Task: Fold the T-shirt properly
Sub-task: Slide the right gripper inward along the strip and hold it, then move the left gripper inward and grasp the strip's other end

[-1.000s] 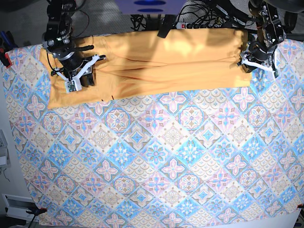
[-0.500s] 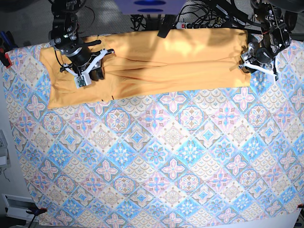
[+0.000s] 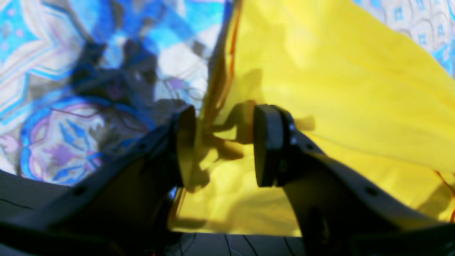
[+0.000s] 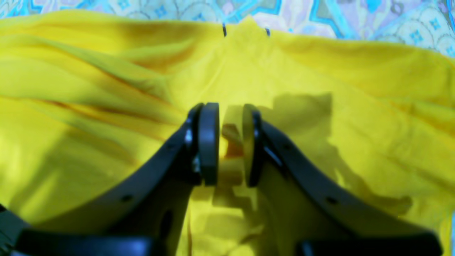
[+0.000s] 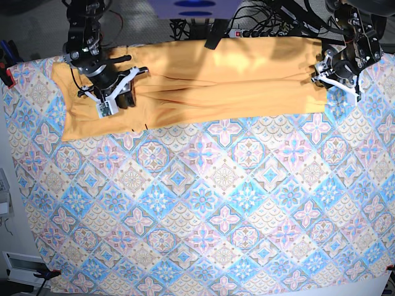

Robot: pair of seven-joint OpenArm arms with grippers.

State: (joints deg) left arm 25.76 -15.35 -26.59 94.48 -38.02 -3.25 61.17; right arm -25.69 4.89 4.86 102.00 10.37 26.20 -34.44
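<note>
The T-shirt [image 5: 216, 80] lies as a long yellow-orange band across the far side of the table, with wrinkles left of its middle. My right gripper [image 5: 114, 100] hovers over the band's left part. In the right wrist view, its jaws [image 4: 230, 149] stand narrowly open with only the T-shirt [image 4: 89, 89] showing through the gap. Two short dark marks [image 4: 224, 30] sit at the shirt's near edge. My left gripper [image 5: 324, 77] is at the band's right end. In the left wrist view it [image 3: 224, 145] is partly open, astride the hem of the T-shirt [image 3: 337, 89].
A blue, pink and white diamond-patterned cloth [image 5: 216, 216] covers the whole table under the shirt. Cables and a power strip [image 5: 247, 28] lie just beyond the back edge. A red clamp [image 5: 6, 77] sits at the left edge.
My right gripper has shifted to the right over the shirt's left part. My left gripper has moved slightly toward the back at the right end. The shirt's outline looks the same.
</note>
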